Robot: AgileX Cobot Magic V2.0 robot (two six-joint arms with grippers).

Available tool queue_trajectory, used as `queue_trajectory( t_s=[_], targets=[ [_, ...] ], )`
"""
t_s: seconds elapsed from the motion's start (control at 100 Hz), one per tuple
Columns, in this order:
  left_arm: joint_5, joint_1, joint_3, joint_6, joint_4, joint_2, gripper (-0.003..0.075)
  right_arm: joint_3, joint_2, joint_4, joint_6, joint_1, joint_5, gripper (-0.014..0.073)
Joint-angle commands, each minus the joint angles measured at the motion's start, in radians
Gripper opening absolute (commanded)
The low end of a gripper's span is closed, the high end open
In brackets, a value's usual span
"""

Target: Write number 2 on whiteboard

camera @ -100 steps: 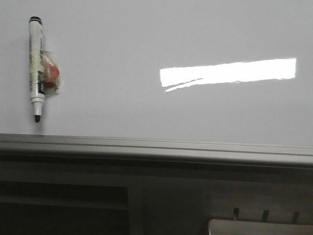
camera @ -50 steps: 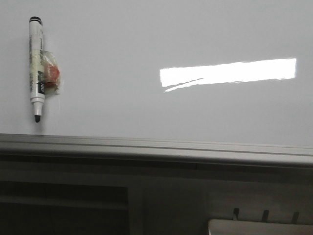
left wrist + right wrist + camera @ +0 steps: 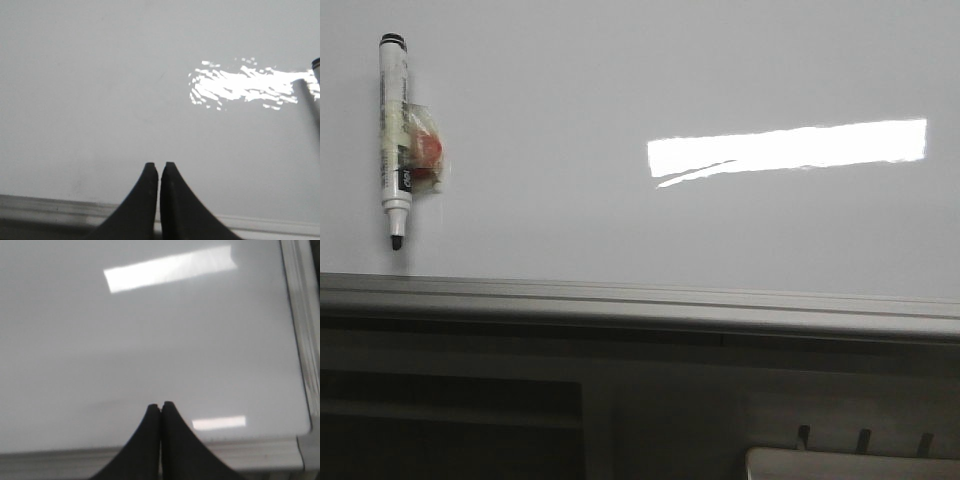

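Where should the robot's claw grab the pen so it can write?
Probably on the bare upper barrel of the marker pen, between its black end and the taped-on bundle. It hangs on the upright whiteboard with its tip toward the rail, so come straight forward toward the board, claw fingers astride the barrel. Both claws are shut now and must open first.

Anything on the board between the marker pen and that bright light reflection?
No. In the front view, the glossy pale grey-white whiteboard is bare between the white black-tipped marker pen and the bright rectangular light reflection; no strokes drawn.
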Motion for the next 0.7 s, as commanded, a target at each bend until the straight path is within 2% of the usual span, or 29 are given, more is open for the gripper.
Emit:
queue_trajectory(
  t_s=[0.0, 0.16, 0.28, 0.44, 0.61, 0.64, 0.69],
  targets=[
    [-0.108, -0.007, 0.011, -0.003, -0.005, -0.027, -0.002, 0.025, -0.02, -0.02, -0.003, 0.0, -0.187, -0.006],
    [-0.163, -0.007, 0.011, -0.003, 0.007, -0.027, -0.002, 0.025, -0.02, -0.122, -0.003, 0.0, -0.302, -0.006],
    [-0.193, -0.007, 0.011, -0.003, -0.009, -0.027, -0.002, 0.025, -0.02, -0.122, -0.003, 0.0, -0.399, -0.006],
    [-0.241, -0.007, 0.011, -0.003, -0.082, -0.027, -0.002, 0.025, -0.02, -0.122, -0.003, 0.0, -0.446, -0.006],
    [-0.319, -0.007, 0.009, -0.003, -0.106, -0.027, -0.002, 0.025, -0.02, -0.122, -0.003, 0.0, -0.61, -0.006],
    [-0.314, -0.007, 0.007, -0.008, -0.12, -0.027, -0.0021, 0.023, -0.02, -0.097, -0.003, 0.0, -0.615, -0.006],
    [-0.31, -0.007, 0.003, -0.031, -0.162, -0.027, -0.0021, 0.021, -0.02, 0.024, 0.007, 0.0, -0.604, -0.006]
  ],
)
